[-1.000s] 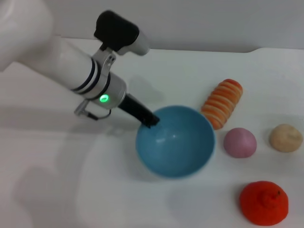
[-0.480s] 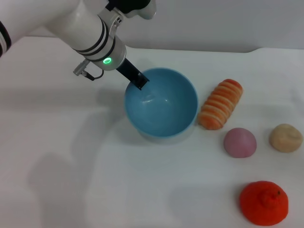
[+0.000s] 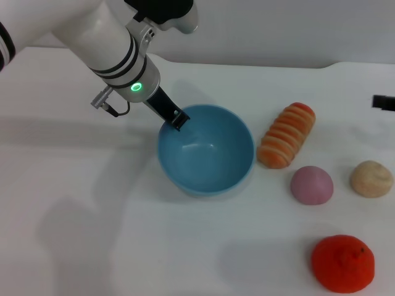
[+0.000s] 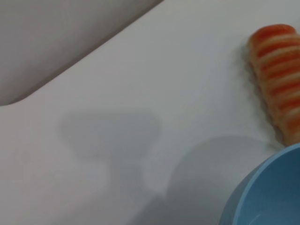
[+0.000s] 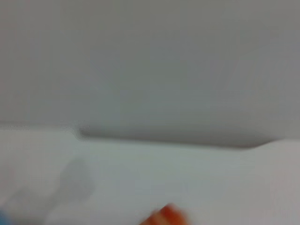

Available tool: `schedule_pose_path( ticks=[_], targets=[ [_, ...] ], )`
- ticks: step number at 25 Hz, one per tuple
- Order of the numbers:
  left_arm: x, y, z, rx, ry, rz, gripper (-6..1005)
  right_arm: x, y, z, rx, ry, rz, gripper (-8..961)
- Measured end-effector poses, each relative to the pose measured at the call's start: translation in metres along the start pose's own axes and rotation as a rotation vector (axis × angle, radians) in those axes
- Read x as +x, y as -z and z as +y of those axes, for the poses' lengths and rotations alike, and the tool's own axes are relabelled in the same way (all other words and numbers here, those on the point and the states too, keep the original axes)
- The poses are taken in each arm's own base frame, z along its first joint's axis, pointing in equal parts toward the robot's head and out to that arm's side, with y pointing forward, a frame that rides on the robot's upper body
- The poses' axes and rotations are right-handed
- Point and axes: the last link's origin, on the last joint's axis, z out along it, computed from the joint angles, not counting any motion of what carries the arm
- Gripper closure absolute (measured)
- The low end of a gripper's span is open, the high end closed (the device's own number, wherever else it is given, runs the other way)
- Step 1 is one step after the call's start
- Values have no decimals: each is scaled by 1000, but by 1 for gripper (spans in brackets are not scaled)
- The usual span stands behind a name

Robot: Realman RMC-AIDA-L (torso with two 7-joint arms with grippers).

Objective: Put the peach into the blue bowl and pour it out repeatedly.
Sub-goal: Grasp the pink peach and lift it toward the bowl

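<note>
Head view: my left end effector (image 3: 179, 118) clamps blue bowl (image 3: 207, 161) rim, centre frame; peach (image 3: 311, 184) lower right looks light, smooth; pinch across its middle.

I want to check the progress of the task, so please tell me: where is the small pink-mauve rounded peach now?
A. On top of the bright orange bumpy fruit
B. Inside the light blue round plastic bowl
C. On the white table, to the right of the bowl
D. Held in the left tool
C: the small pink-mauve rounded peach lies on the white table, right of the empty light blue round plastic bowl, whose rim the left tool grips.
</note>
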Motion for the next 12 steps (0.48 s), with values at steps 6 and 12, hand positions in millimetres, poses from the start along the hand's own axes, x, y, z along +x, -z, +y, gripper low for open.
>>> schedule_pose_path(
  ticks=[6,12],
  targets=[
    [3,-2,-1,16,41,35,999,-10,-7,35,-134,38,193,178],
    [4,-3,-1,17,55,41,999,17,-29,53,-161,29,380,180]
  ],
)
